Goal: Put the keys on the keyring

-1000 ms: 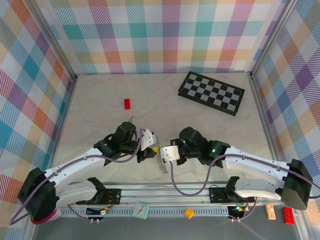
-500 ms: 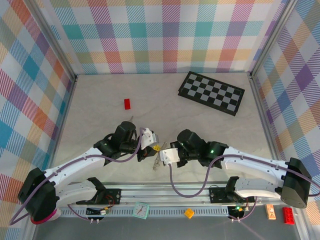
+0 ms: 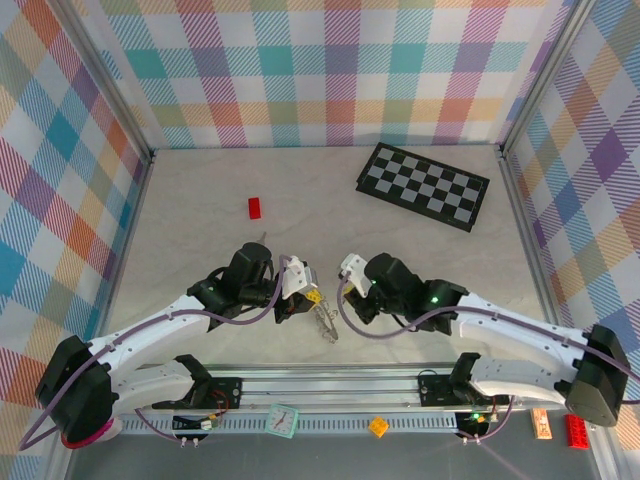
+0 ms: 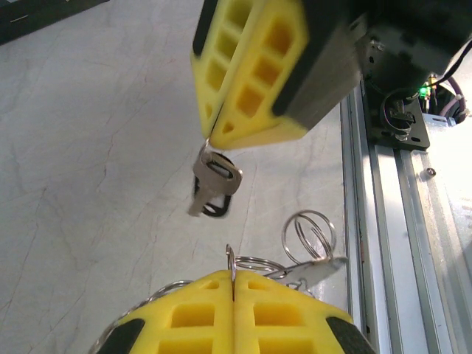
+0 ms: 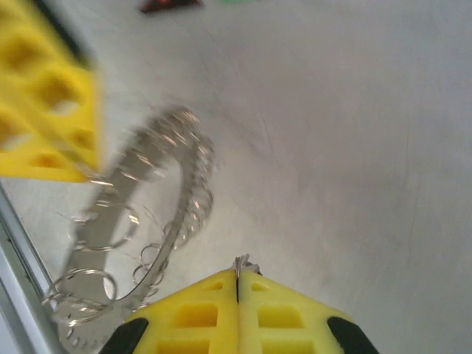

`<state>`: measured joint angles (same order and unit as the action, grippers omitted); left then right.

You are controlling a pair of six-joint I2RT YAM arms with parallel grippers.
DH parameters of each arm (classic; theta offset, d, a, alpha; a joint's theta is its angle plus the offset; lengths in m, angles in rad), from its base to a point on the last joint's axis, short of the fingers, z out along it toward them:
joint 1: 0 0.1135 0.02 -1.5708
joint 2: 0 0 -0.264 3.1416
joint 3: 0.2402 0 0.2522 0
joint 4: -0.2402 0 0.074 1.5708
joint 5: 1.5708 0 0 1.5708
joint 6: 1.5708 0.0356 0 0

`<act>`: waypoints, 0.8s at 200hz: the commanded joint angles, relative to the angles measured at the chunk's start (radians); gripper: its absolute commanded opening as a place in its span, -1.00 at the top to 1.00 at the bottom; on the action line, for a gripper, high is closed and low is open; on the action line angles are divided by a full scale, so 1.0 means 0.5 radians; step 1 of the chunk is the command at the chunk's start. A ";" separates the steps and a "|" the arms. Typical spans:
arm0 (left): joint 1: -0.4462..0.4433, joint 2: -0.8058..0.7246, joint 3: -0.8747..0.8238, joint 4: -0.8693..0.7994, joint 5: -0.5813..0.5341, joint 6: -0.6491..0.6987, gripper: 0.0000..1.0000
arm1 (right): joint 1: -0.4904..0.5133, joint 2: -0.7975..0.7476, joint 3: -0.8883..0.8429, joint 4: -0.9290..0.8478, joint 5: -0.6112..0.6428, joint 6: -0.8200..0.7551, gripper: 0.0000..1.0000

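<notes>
Between my two shut jaws the gap is short: left gripper (image 4: pixel 233 280) pinches the thin silver jagged metal keyring (image 5: pixel 189 195) by its edge. Right gripper (image 4: pixel 210 137) clamps a small silver key (image 4: pixel 218 172), hanging lengthwise just beyond that edge. Right arm should bring it in.

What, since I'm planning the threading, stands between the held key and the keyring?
Nothing visible. The key hangs from the right hand, a clear gap from the keyring pinched in the left hand.

place: robot lab cell | cue: plaid-walled enclosure (image 3: pixel 330 70), aluminium rail (image 3: pixel 330 385)
</notes>
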<state>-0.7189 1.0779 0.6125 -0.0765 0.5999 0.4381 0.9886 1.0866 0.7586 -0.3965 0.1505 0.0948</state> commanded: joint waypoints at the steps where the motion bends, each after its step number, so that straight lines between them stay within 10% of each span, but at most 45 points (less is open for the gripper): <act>1: -0.008 -0.013 0.036 0.053 0.012 0.001 1.00 | -0.048 0.143 0.083 -0.293 0.016 0.807 1.00; 160: -0.010 -0.060 0.027 0.059 0.015 -0.006 1.00 | -0.640 0.645 -0.130 0.060 -0.755 0.997 1.00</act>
<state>-0.7189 1.0725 0.6125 -0.0761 0.5999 0.4377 0.6834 1.3819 0.7029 -0.3817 -0.1875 0.5949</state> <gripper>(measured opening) 0.043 0.046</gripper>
